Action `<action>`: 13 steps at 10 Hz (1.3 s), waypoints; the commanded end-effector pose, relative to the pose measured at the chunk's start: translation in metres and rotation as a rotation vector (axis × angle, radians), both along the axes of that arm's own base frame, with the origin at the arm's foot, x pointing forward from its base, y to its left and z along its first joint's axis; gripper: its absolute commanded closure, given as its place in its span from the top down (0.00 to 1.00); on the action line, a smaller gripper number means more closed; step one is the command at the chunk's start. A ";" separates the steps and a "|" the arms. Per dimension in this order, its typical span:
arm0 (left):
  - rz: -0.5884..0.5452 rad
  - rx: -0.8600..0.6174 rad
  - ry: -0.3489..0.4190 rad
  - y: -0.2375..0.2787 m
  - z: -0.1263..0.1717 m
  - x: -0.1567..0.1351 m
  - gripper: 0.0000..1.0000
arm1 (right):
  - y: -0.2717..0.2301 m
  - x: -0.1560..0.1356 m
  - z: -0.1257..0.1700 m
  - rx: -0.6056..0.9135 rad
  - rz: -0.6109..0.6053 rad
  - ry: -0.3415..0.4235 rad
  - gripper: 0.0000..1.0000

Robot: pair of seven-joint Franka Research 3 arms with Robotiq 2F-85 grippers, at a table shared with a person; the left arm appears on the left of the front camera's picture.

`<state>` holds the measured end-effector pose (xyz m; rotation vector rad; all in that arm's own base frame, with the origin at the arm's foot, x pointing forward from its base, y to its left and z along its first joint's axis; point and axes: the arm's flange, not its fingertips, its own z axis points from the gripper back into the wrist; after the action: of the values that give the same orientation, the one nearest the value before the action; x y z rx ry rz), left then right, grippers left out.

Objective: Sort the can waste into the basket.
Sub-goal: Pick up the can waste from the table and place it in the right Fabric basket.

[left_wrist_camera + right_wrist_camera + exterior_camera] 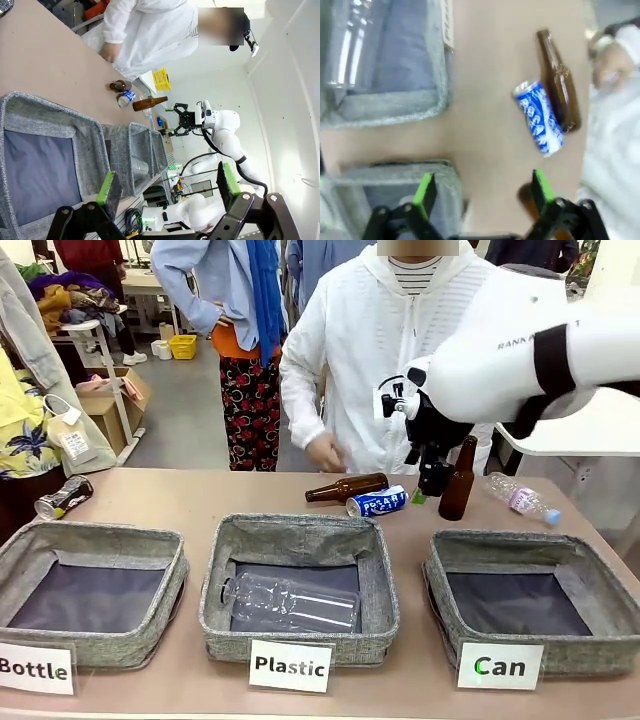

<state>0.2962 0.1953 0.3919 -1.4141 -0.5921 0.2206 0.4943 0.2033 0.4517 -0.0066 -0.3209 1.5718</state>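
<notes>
Approach: right pincer [482,190] open, nr blue can [540,117], right of centre.
Next: close on can w/o catching brown bottle [560,85] just beside; left pincer [166,182] open too.

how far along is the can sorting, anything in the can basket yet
Nothing looks done: the Can basket has no can in it. In hand: the right hand is open above the table near the blue can, which lies beside a brown bottle; the left hand is open and holds nothing. Left: the blue can and the black can at the table's far left both need binning.
</notes>
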 end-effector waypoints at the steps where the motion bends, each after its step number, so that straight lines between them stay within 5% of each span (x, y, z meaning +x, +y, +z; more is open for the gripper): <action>1: 0.000 -0.005 -0.029 -0.002 0.000 -0.002 1.00 | -0.015 0.023 -0.010 0.080 0.296 0.081 1.00; 2: 0.000 -0.005 -0.029 -0.002 0.000 -0.002 1.00 | -0.018 0.016 -0.013 0.089 0.307 0.111 1.00; 5: 0.000 -0.005 -0.029 -0.002 0.000 -0.002 1.00 | -0.101 -0.131 0.086 0.326 0.046 0.050 1.00; 7: 0.000 -0.005 -0.029 -0.002 0.000 -0.002 1.00 | -0.168 -0.184 0.105 0.502 -0.190 0.035 1.00; 8: 0.000 -0.005 -0.029 -0.002 0.000 -0.002 1.00 | -0.207 -0.209 0.099 0.626 -0.378 -0.011 1.00; 10: 0.000 -0.005 -0.029 -0.002 0.000 -0.002 1.00 | -0.294 -0.242 0.079 0.956 -0.546 -0.017 1.00; 13: 0.000 -0.005 -0.029 -0.002 0.000 -0.002 1.00 | -0.408 -0.270 0.031 1.474 -0.767 0.063 1.00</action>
<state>0.2957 0.1960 0.3923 -1.4136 -0.5944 0.2213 0.2192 -0.2046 0.5039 0.7576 -1.0130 0.5233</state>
